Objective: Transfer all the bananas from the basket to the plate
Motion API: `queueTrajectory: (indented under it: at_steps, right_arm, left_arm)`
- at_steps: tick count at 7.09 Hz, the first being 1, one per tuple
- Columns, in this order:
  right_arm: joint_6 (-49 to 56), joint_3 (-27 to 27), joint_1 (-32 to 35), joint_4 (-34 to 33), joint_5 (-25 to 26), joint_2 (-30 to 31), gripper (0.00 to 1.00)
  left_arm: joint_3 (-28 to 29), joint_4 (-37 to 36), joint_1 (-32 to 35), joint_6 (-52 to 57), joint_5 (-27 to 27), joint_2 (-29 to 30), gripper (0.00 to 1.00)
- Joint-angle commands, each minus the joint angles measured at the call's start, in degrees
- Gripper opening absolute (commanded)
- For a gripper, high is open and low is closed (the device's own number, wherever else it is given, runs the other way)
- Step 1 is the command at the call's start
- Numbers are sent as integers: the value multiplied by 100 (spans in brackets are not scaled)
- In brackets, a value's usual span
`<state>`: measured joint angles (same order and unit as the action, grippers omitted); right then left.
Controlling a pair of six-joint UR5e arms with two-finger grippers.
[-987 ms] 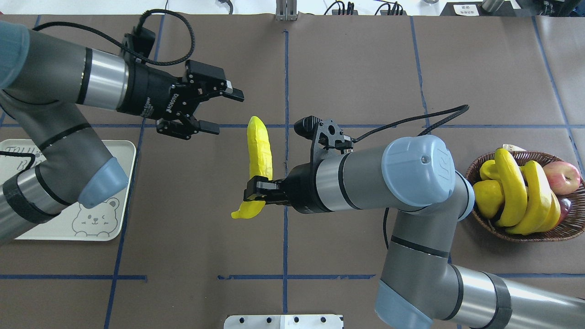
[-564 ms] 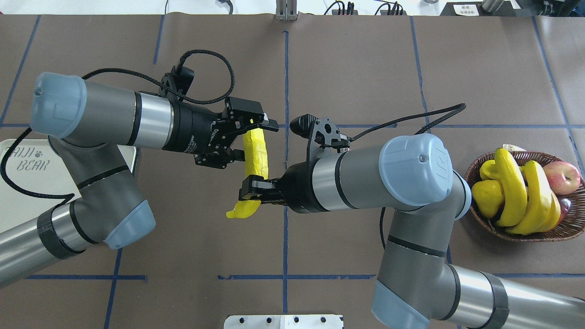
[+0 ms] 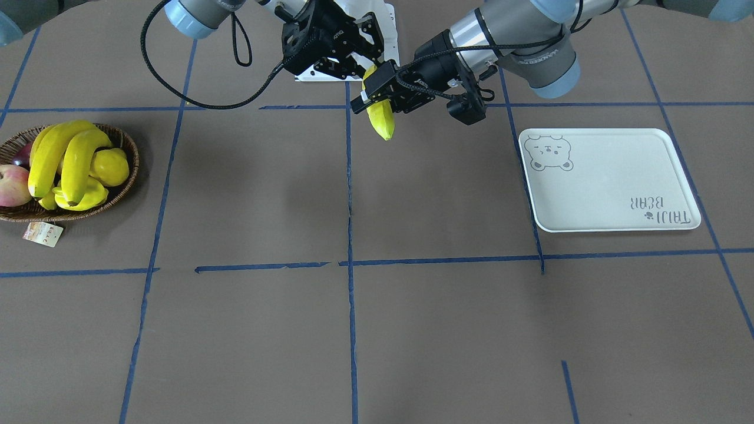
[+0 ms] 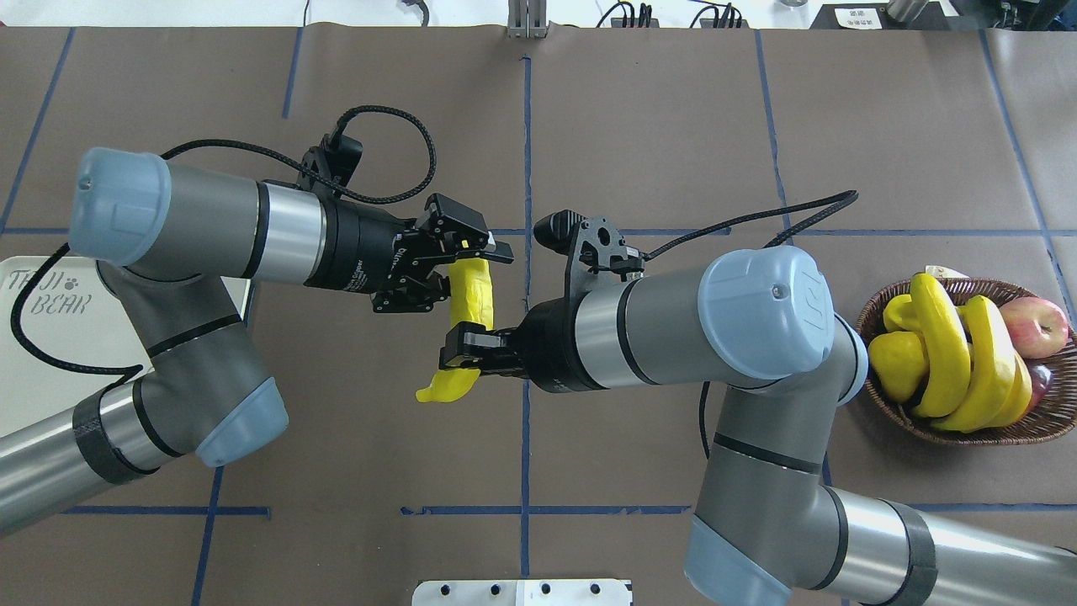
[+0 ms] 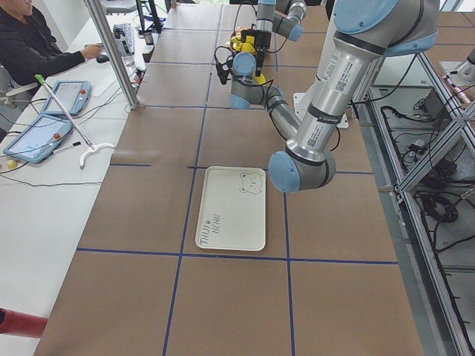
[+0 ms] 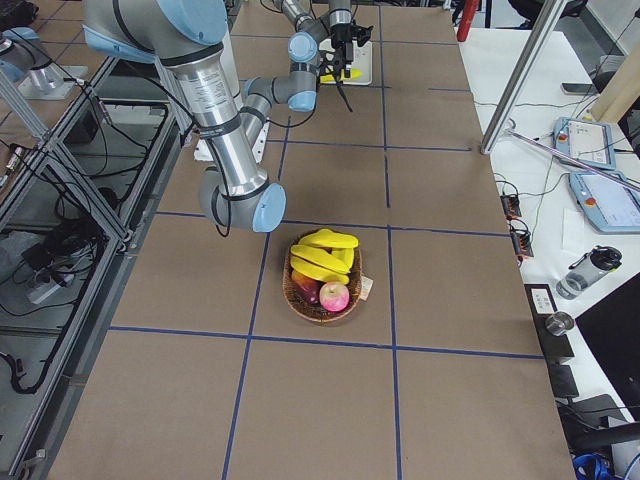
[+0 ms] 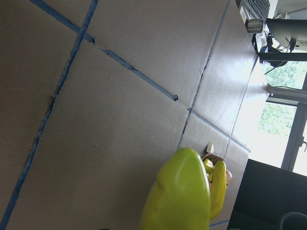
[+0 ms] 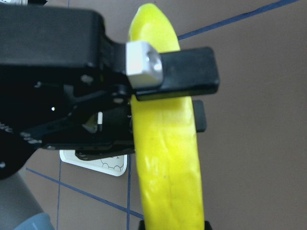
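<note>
One banana (image 4: 473,295) hangs in the air over the table's middle, also seen in the front view (image 3: 382,118). My right gripper (image 4: 467,349) is shut on its near end. My left gripper (image 4: 471,271) is closing around its far part; in the right wrist view its fingers (image 8: 182,76) lie on either side of the banana (image 8: 165,158). The other bananas (image 4: 942,353) lie in the wicker basket (image 4: 968,433) at the right. The bear plate (image 3: 612,188) lies bare at the left, partly hidden under my left arm in the overhead view (image 4: 42,337).
The basket also holds a red apple (image 4: 1035,324) and a lemon-like yellow fruit (image 4: 896,362). A paper tag (image 3: 42,234) lies beside the basket. A white mounting plate (image 4: 522,592) sits at the near table edge. An operator (image 5: 33,41) sits at the far side.
My left arm swung right from near the plate to the banana, and its fingers have narrowed around the banana's far part. My right gripper has held the banana almost still.
</note>
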<state>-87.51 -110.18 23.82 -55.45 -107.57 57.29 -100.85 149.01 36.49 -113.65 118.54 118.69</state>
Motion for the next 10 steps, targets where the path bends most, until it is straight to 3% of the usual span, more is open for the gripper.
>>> queueTrajectory:
  at_steps: [1, 2, 6, 8, 10]
  right_arm:
    - [-12, -3, 8, -1, -18, 1, 27]
    - [-20, -12, 0, -1, -10, -16, 99]
    - [-205, -160, 17, 8, -45, 1, 100]
    - [-196, -337, 209, -80, -141, 80, 100]
    - [-144, -511, 622, -368, -220, 299, 100]
  left_arm:
    - [-40, 23, 16, 19, 28, -21, 0]
    - [-48, 5, 24, 71, 37, -21, 0]
    - [4, -38, 94, 80, 37, -126, 0]
    - [-56, -1044, 523, 681, 125, -188, 0]
    - [-363, -2205, 1006, 2165, 151, -879, 0]
